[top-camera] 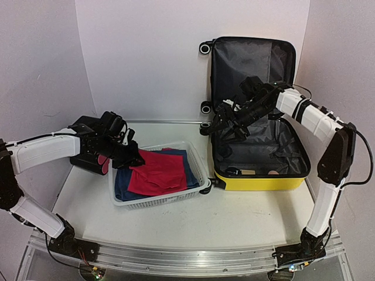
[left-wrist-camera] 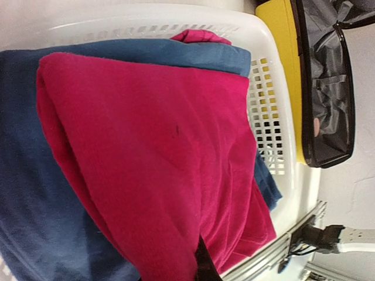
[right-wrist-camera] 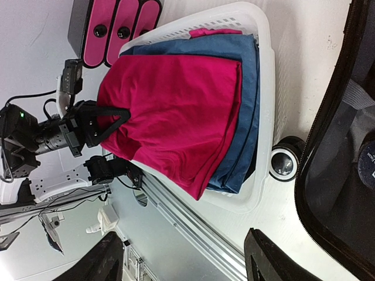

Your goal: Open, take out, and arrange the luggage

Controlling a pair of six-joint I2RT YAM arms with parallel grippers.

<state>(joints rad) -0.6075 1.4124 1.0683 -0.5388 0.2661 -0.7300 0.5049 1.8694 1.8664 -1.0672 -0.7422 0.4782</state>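
Luggage (top-camera: 258, 181) lies open at the table's 3 o'clock, its lid propped upright at 12 o'clock and small items along its near wall. The right gripper (top-camera: 224, 126) hovers above its 9 o'clock rim, jaws apart and empty; reaching in, it could snag the lining straps or knock the lid down. At 9 o'clock of the case, a white basket (top-camera: 158, 202) holds a red cloth (top-camera: 161, 172) over a blue cloth (top-camera: 122, 182). The left gripper (top-camera: 133, 157) is pinched on the red cloth's edge; withdrawing unreleased would likely drag the fold apart.
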